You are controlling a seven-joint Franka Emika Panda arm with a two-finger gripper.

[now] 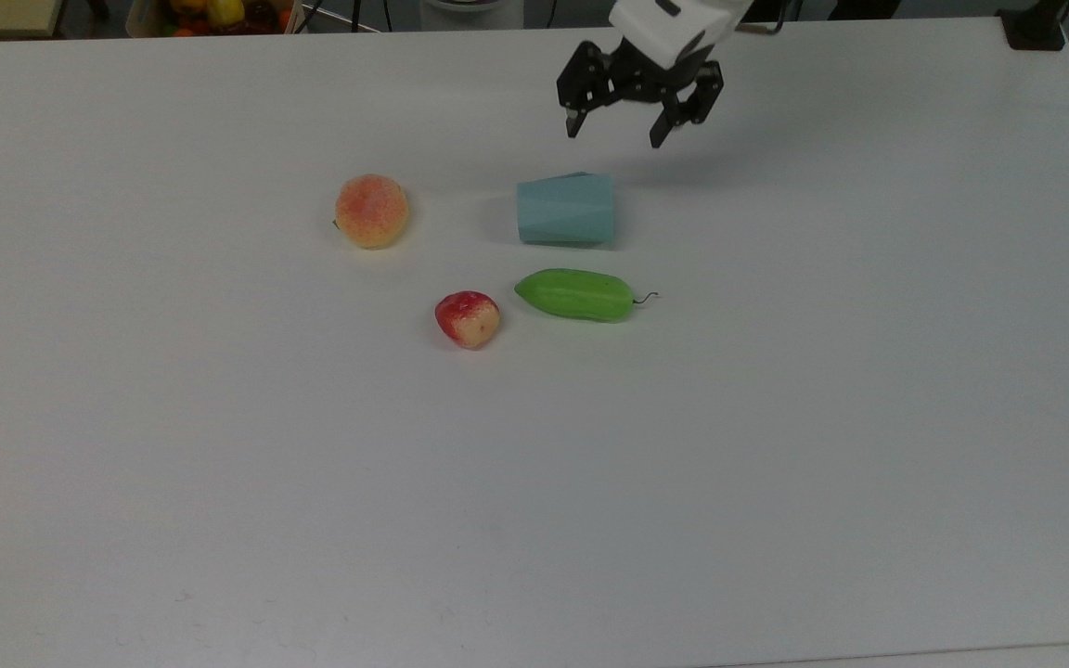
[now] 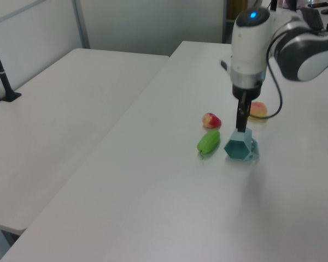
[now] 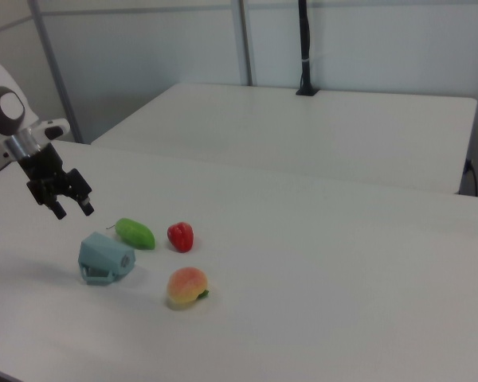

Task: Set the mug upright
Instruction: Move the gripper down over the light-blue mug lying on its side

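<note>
The mug (image 1: 565,209) lies on its side on the white worktop (image 1: 776,417), so the task is at its very start: nothing has been gripped and the whole of the righting is left to do. In the top view it rests near the middle of the far half of the surface, its long axis running from 9 o'clock to 3 o'clock. In the left view its hexagonal mouth faces the camera, and a small handle shows low on the side away from the cucumber.

The tool (image 1: 616,129) hangs in the air above the worktop at about 1 o'clock from the mug in the top view, near it but not touching. Its two black fingers stand spread wide, with nothing between them. In the right view the tool (image 3: 71,208) sits above the mug (image 3: 105,258), with clear air between them.

Around the mug, in the top view: a green cucumber (image 1: 575,294) just beside it at 6 o'clock, a red strawberry (image 1: 468,318) at about 7 o'clock, and a peach (image 1: 371,211) well apart at 9 o'clock.

Still to come, as I judge it: the descent to the mug, a grip on its faceted wall or rim, a turn to bring the mouth upward, and a release on its base. The cucumber lies close enough to be nudged during the turn.
</note>
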